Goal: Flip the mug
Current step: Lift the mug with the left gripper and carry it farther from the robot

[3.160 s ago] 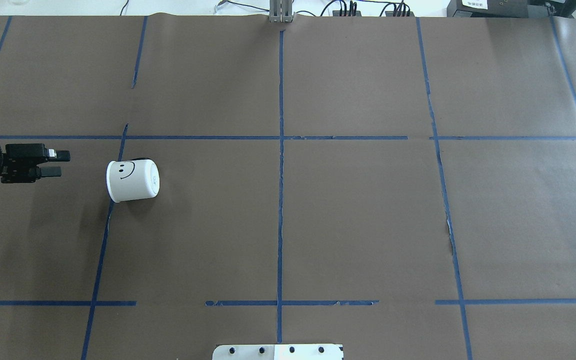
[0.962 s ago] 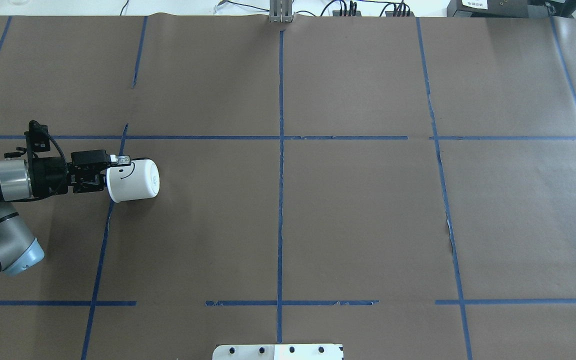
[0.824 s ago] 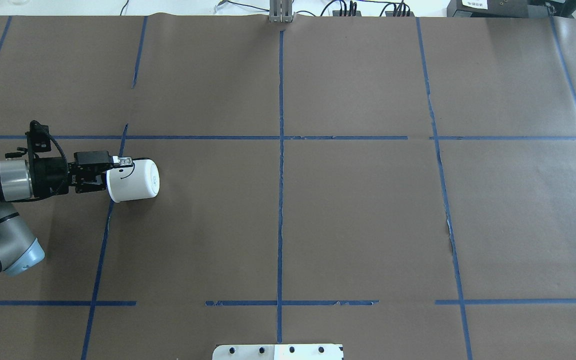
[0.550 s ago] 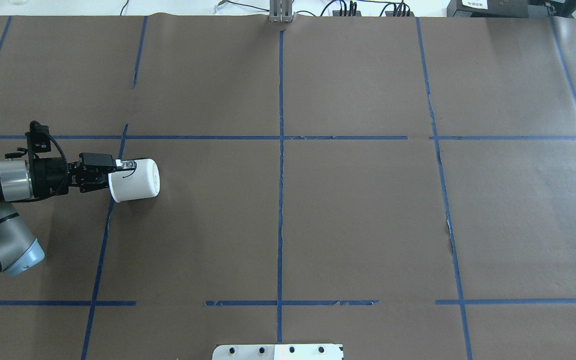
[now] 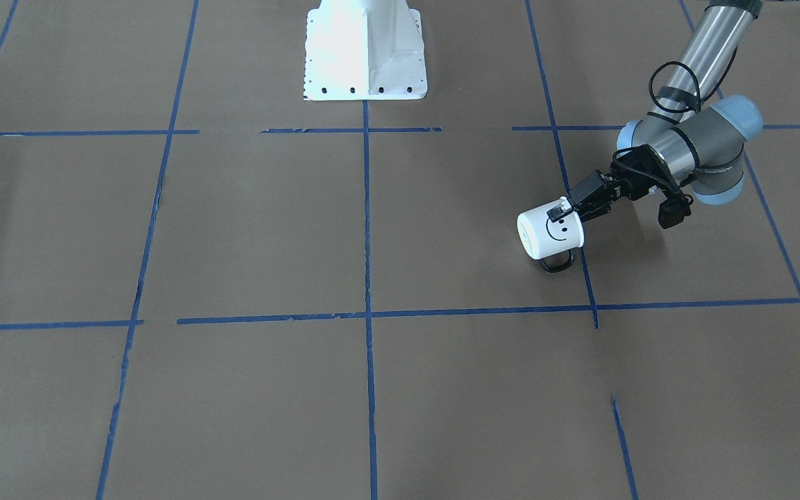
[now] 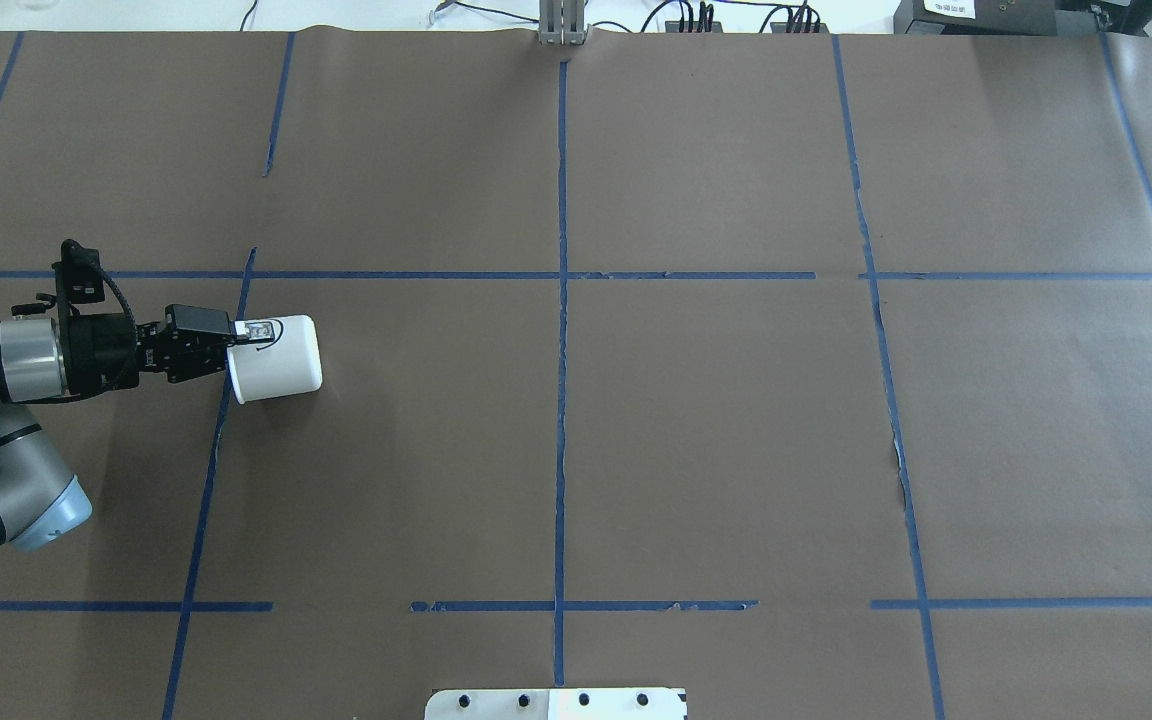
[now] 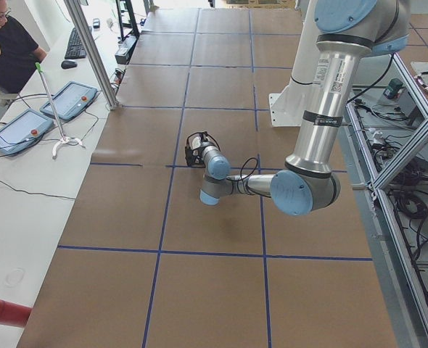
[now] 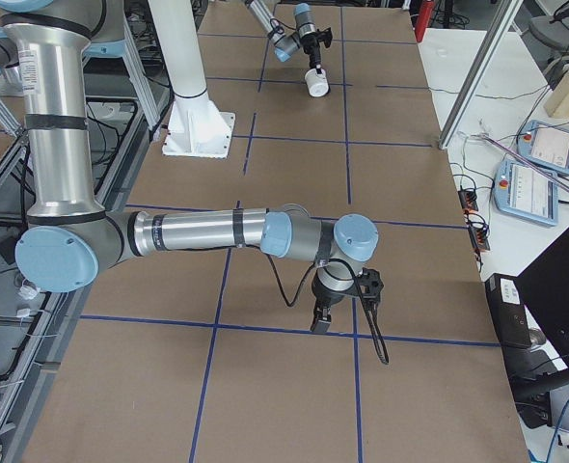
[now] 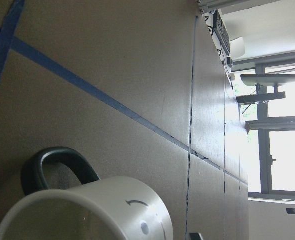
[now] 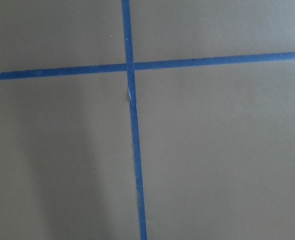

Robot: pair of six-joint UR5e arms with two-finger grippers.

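The brown-papered table [image 6: 636,450] is crossed by blue tape lines [image 6: 561,400]. The left hand [image 6: 242,343] is closing on the rim of the mug [image 6: 281,358], which lies on its side straight ahead of it, base pointing away. Whether the right hand [image 8: 319,324] is clenched, I cannot tell.

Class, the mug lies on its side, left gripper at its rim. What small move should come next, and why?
Probably finish closing the left gripper, then raise it slightly: its jaws are still closing on the rim of the mug, whose handle seems to touch the table, so it needs clearance before turning upright.
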